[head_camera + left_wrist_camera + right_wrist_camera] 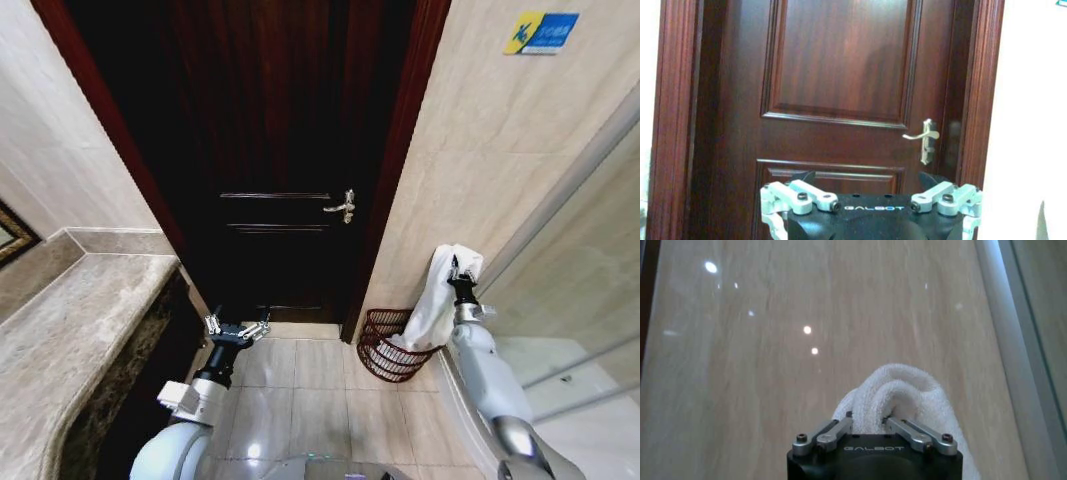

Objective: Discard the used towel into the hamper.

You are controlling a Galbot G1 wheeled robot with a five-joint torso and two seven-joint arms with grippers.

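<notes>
One white towel (437, 295) hangs pinched in the right pincer (459, 274) just to the right of the hamper (387, 347) on the floor at the right wall, release pending, while the left pincer (237, 331) waits wide nearby.

Bathroom, domestic or hotel type.

Evidence:
- Walls: large glossy beige stone-look tiles (480, 160), reflecting ceiling lights in the right wrist view.
- Floor: pale polished tiles (300, 400) with grout lines.
- Door: dark red-brown panelled wood (280, 150) in a matching frame, shut, with a silver lever handle (343, 207).
- Vanity: beige marble countertop (80, 320) at the robot's left, with a raised backsplash and the corner of a framed mirror (12, 238) above it.
- Glass partition (570, 260) at the robot's right (a shower screen, by the look of it).
- Small blue sign (541, 31) high on the wall; text unreadable.
- Wire hamper (385, 350) on the floor beside the door frame.
- White terry towel (440, 290).
</notes>
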